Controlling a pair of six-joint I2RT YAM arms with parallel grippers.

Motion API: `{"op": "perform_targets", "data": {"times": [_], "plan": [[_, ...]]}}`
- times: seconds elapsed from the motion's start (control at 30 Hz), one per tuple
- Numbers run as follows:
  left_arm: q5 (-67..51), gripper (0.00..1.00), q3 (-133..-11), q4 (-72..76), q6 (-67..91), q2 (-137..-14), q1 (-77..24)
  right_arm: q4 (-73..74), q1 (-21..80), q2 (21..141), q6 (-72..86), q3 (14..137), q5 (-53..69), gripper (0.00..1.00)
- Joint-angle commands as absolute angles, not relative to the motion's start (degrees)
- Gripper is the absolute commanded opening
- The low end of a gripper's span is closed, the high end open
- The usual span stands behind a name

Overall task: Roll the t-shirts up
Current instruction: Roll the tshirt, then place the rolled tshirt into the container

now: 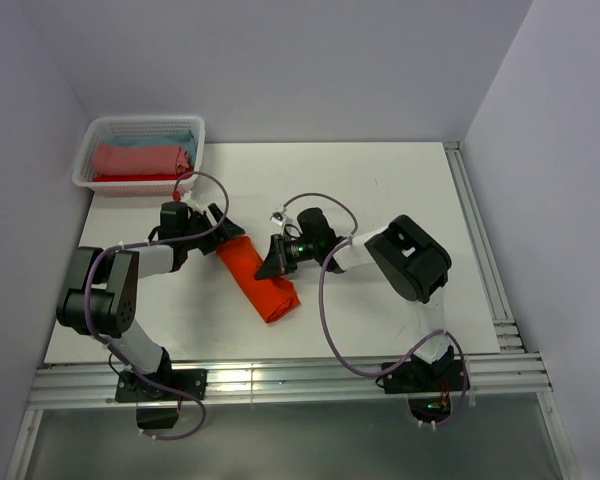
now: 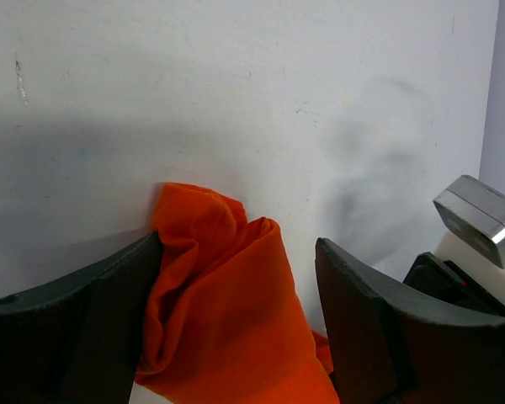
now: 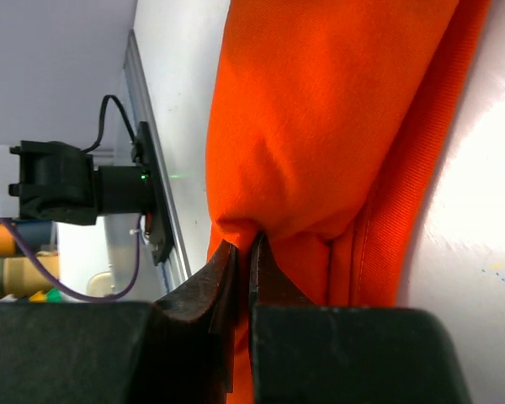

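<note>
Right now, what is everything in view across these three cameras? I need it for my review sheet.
orange t-shirt: one, bright orange, a long folded strip lying aslant mid-table
pink roll: one, salmon-pink, in the basket
light blue cloth: one, light blue, in the basket behind the pink roll
red cloth: one, red, in the basket along its near side
basket: one, white lattice, far left corner of the table
table: one, white, under everything
left gripper: one, black, open, astride the orange t-shirt's far end
right gripper: one, black, shut on a fold of the orange t-shirt
</note>
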State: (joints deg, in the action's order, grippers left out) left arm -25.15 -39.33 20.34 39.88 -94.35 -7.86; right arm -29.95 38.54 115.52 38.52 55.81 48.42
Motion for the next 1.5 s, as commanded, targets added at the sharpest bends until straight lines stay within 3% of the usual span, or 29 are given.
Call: {"op": "perform_targets", "data": {"times": [0.0,0.6,0.7,0.73,0.8,0.83,1.0,1.17,1.2,1.23,1.33,1.4,1.47], "plan": [[-27.3,0.78,-38.8,22.9,39.5,-94.1,-7.7,-33.4,38.3,118.2,41.2,56.3,51.4,0.00],[-28.0,0.71,-38.5,25.9,37.0,-97.4,-8.3,-8.7,35.5,120.2,30.2,63.5,45.2,0.00],[-28.5,0.53,-39.1,26.3,37.1,-98.5,-8.5,-4.8,35.5,120.8,28.0,65.9,44.1,0.00],[-28.7,0.37,-39.1,26.5,37.2,-99.1,-8.6,-2.7,35.4,120.9,27.3,66.5,43.9,0.00],[-29.2,0.20,-39.1,27.2,37.4,-99.7,-8.7,-1.2,34.8,121.2,26.2,68.2,43.2,0.00],[-29.4,0.04,-38.9,27.6,37.6,-99.7,-8.7,0.8,34.5,121.4,25.8,68.7,42.8,0.00],[-29.0,0.00,-35.8,29.4,39.1,-97.6,-8.8,8.9,32.3,121.3,21.9,75.6,37.3,0.02],[-24.8,0.00,-32.1,29.2,39.6,-92.7,-9.8,12.2,32.3,121.0,20.7,79.6,35.0,0.15],[-23.8,0.00,-31.6,28.9,40.0,-92.1,-9.8,12.8,32.3,121.0,20.4,80.1,34.5,0.21],[-22.7,0.00,-30.4,28.8,40.4,-91.0,-10.0,13.2,32.3,120.6,20.5,80.2,33.9,0.41],[-20.0,0.00,-27.9,30.2,41.7,-88.8,-10.3,10.6,31.6,117.0,22.1,77.8,34.8,0.61],[-17.6,0.00,-27.0,30.5,42.3,-87.9,-10.5,9.5,31.1,114.2,23.2,74.8,34.7,0.67],[-16.6,0.00,-26.3,30.3,42.4,-87.1,-10.6,7.3,30.4,109.1,24.4,70.8,34.1,0.85]]}}
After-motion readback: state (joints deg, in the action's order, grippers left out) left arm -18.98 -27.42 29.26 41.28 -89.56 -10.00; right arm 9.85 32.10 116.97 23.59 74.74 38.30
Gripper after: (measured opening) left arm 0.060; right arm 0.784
